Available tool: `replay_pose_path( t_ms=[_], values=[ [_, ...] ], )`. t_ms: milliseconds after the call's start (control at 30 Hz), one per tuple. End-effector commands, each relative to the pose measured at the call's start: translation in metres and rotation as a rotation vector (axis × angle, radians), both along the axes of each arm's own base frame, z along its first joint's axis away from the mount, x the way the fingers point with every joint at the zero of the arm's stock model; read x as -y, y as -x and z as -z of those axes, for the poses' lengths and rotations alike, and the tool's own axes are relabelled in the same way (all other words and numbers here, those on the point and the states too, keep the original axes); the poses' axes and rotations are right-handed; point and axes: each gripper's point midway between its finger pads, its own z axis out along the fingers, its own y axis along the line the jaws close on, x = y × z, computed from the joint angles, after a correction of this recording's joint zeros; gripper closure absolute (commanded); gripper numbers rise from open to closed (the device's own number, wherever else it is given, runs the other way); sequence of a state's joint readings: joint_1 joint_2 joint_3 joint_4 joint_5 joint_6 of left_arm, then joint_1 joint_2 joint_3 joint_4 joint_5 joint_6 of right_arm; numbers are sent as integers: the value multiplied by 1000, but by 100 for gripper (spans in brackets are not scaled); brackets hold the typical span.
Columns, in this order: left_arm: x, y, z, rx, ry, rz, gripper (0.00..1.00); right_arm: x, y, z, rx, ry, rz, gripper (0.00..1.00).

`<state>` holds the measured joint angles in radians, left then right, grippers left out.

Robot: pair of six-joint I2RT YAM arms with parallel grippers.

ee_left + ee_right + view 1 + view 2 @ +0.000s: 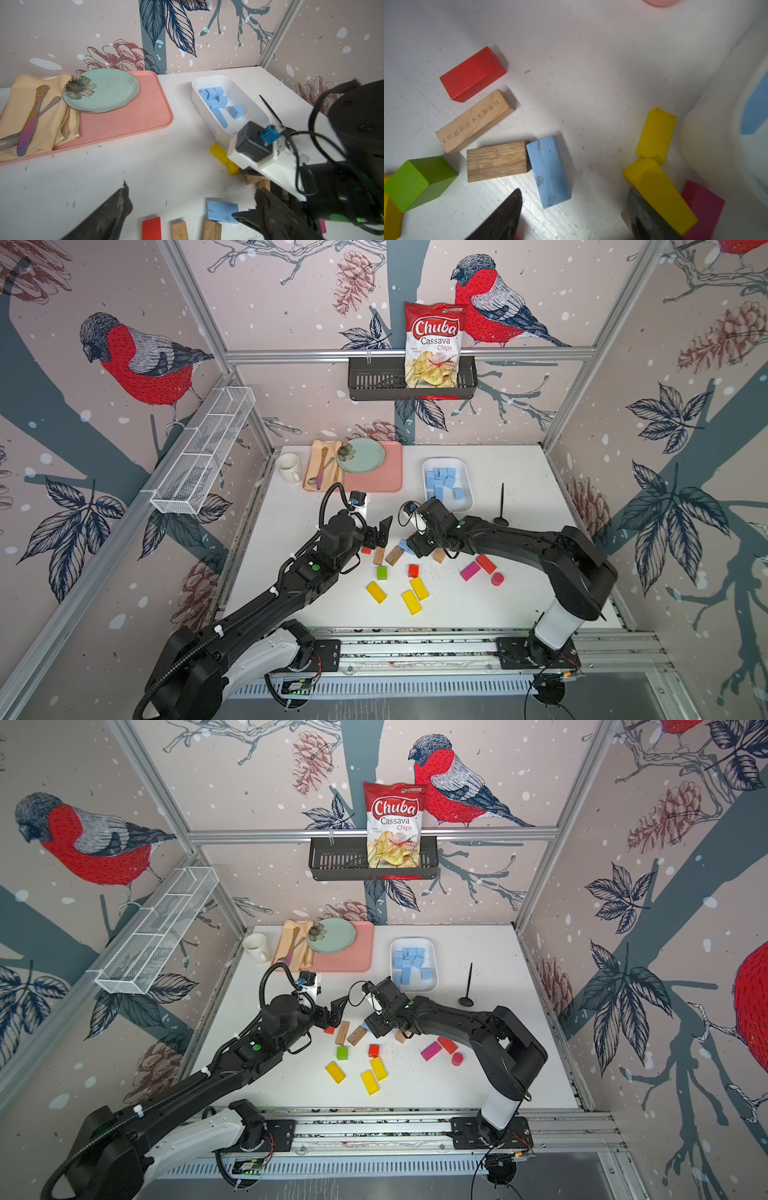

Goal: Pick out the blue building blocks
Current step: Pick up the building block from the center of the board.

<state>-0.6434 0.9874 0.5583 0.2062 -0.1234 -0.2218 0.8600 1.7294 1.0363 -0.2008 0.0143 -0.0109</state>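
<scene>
blue block (550, 172) whole in right wrist view, half hidden in both top views; all jaws parted.

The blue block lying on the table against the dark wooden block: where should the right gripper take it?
Probably from straight above, across the blue block's long sides, at the half clear of the dark wooden block. It lies flat, and the dark wooden block's end butts one long side.
</scene>
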Motion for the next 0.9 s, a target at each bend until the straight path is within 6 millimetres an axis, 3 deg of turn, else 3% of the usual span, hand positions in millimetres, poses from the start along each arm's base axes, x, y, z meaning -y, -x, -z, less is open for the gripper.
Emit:
replay_pose_path(
  t_ms=[0, 500, 867],
  values=[
    [-2, -3, -18, 62, 41, -16, 3, -3, 4, 14, -17, 45, -38, 25],
    [7, -1, -15, 80, 10, 47, 4, -11, 14, 53, -82, 126, -88, 49],
    [18, 4, -13, 82, 14, 120, 4, -10, 15, 52, -85, 107, -73, 76]
  ],
)
